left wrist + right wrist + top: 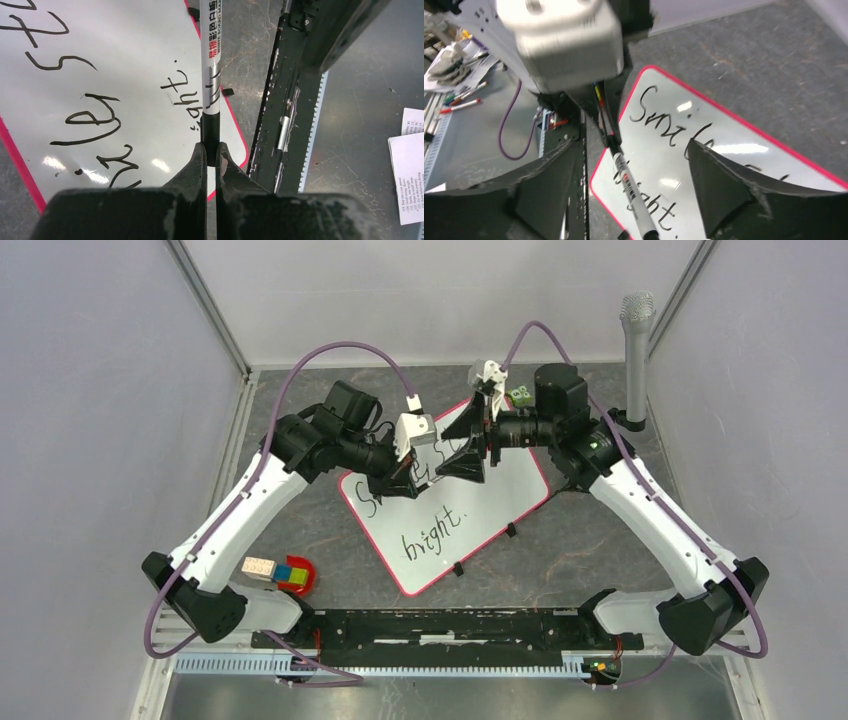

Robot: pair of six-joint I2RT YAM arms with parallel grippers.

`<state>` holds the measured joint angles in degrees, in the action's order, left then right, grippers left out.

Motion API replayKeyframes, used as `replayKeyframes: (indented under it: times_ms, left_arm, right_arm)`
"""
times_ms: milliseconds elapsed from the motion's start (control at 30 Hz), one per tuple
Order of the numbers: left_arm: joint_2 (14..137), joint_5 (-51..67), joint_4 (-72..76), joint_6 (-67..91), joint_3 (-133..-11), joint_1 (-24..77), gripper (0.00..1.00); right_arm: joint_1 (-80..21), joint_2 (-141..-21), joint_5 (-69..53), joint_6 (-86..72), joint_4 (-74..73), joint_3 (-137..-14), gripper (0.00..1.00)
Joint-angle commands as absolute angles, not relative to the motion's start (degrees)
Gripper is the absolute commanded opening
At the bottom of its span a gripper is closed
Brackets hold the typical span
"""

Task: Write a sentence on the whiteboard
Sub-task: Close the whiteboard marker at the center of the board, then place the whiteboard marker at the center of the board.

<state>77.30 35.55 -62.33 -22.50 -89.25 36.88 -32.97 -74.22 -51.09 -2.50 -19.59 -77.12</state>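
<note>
Over the middle of the worktop [600, 550], I am reaching my left arm [250, 505] out from its near-left base, with the wrist dipping toward the far left part of the whiteboard [480, 530]. My left jaws are squeezing narrow on the black end of the marker [211, 75], both fingers [196, 167] pressing against it. Its white, labelled barrel is sticking out ahead of them and crossing the board's red-pink edge.

My right arm [650, 510] is coming in from the near-right base, its forearm lying roughly level and pointing left over the board's far corner. My right jaws are standing wide, gripping nothing. The marker is passing between their fingers [719, 185] and seems to be touching neither.

The whiteboard is lying flat and turned diagonally, its small black feet showing along the near-right edge. The sentence [432, 535] is running across it in black script. My wrists are hiding much of the upper line from above, while "bright." is showing clearly on the lower line.

A red dish [305, 570] is sitting at the near left with coloured blocks [262, 568] beside it, well apart from the board. A grey microphone [636, 350] is standing upright at the far right. A black rail [440, 625] is running along the near edge between my bases, and purple cables [340, 348] are arching over both arms.
</note>
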Motion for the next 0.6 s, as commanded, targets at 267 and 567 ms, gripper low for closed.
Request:
replayKeyframes:
  times_ms: [267, 567]
  left_arm:
    - [76.2, 47.9, -57.4, -20.0, -90.1, 18.7, 0.02]
    - [83.6, 47.0, -58.8, -20.3, -95.1, -9.5, 0.02]
  right_arm:
    - [-29.3, -73.4, -47.9, 1.4, -21.1, -87.8, 0.98]
    - [-29.2, -69.7, -49.6, 4.8, -23.3, -80.2, 0.98]
